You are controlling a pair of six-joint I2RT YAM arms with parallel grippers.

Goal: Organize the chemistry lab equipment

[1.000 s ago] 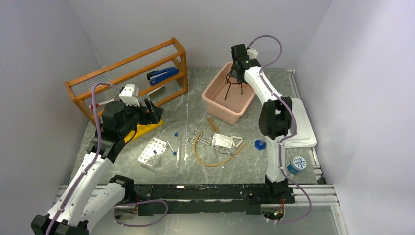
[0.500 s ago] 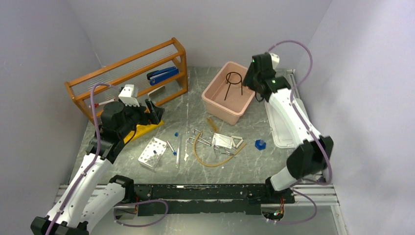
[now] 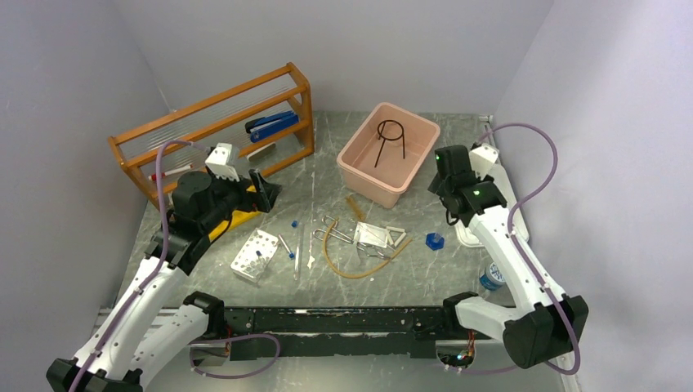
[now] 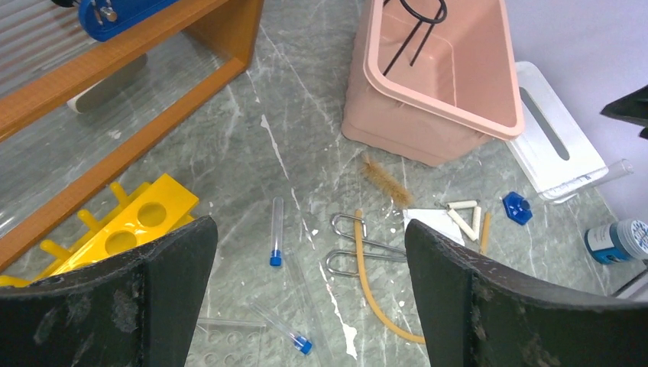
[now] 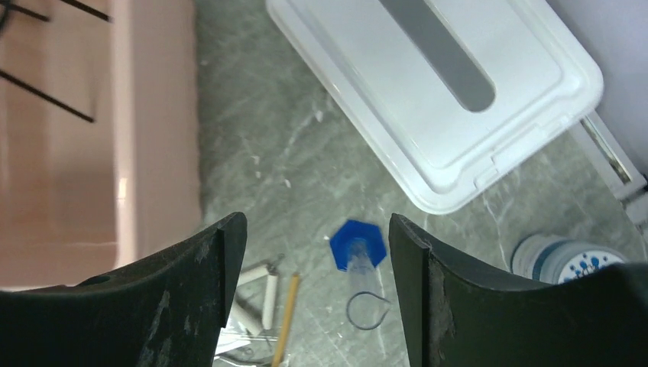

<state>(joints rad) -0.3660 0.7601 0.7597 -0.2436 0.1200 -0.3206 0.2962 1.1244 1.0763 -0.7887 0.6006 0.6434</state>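
Note:
The black wire ring tripod (image 3: 391,139) stands inside the pink bin (image 3: 359,167), free of both grippers. My right gripper (image 3: 450,212) is open and empty, high over the blue hex piece (image 5: 357,245), which has a clear tube rising from it. My left gripper (image 3: 260,188) is open and empty by the shelf. Between its fingers in the left wrist view lie a blue-capped vial (image 4: 275,229), the metal tongs (image 4: 359,245) and the amber rubber tube (image 4: 374,283). The white mesh square (image 3: 372,235) and triangle (image 3: 397,237) lie mid-table.
The orange wooden shelf (image 3: 212,106) holds a blue tool (image 3: 271,124) at the back left. A yellow rack (image 3: 237,216) and a clear rack (image 3: 255,255) lie under the left arm. A white lid (image 3: 513,229) and a blue-white jar (image 3: 494,274) sit at the right.
My right gripper let go of the tripod in the pink bin, then swung back right and toward the near side, over the blue hex piece. The left arm barely shifted.

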